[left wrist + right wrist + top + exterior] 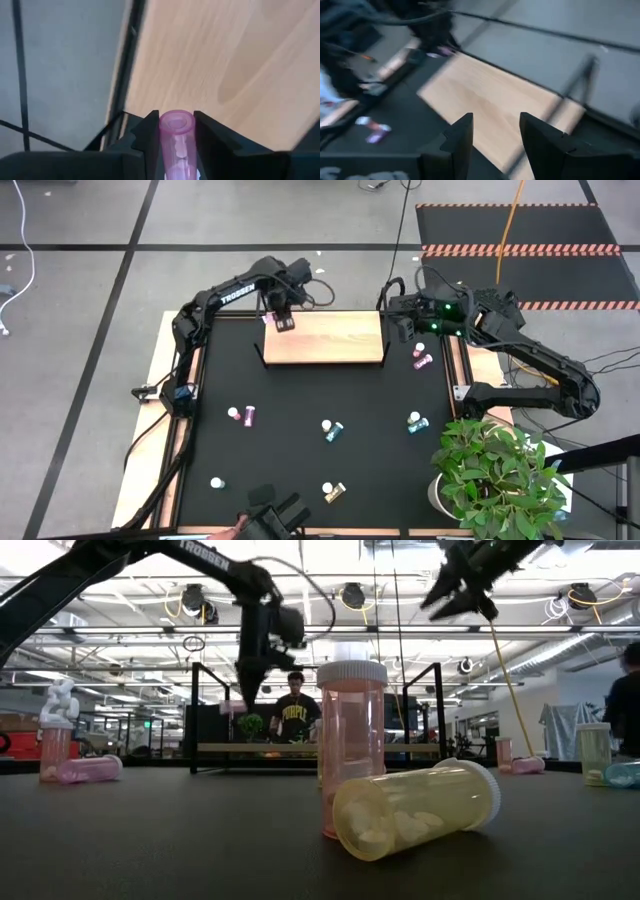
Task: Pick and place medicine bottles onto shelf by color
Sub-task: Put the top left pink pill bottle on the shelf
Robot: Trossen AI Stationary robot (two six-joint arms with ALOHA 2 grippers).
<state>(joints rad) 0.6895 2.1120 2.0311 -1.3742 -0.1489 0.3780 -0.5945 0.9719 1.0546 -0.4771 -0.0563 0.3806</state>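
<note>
The left gripper (283, 320) hung over the far left corner of the shelf (330, 345), its fingers (150, 135) clamped on a pink bottle (176, 142) that stood between them above the light wood, as the left wrist view showed. The shelf, a pale board with thin black brackets, sat at the far middle of the black table (300, 450). The right gripper (405, 328) was moving just off the shelf's far right corner with its fingers (460, 137) apart and nothing between them. Other bottles were scattered over the table: a pink pair (422, 357) lay just right of the shelf, a pink one (249, 416) and a white-capped one beside it lay at left centre, a teal one (333, 430) lay near the middle, another teal one (414, 422) lay toward the right, a yellow one (334, 492) lay near the front edge and a small white-capped one (216, 482) stood at the front left. In the low view a tall pale pink bottle (351, 745) stood upright close to the camera with a yellow bottle (415, 808) lying on its side just in front of it. A potted plant (495, 475) stood at the table's front right corner, and a person in a dark shirt (296, 712) stood in the room beyond the shelf
</note>
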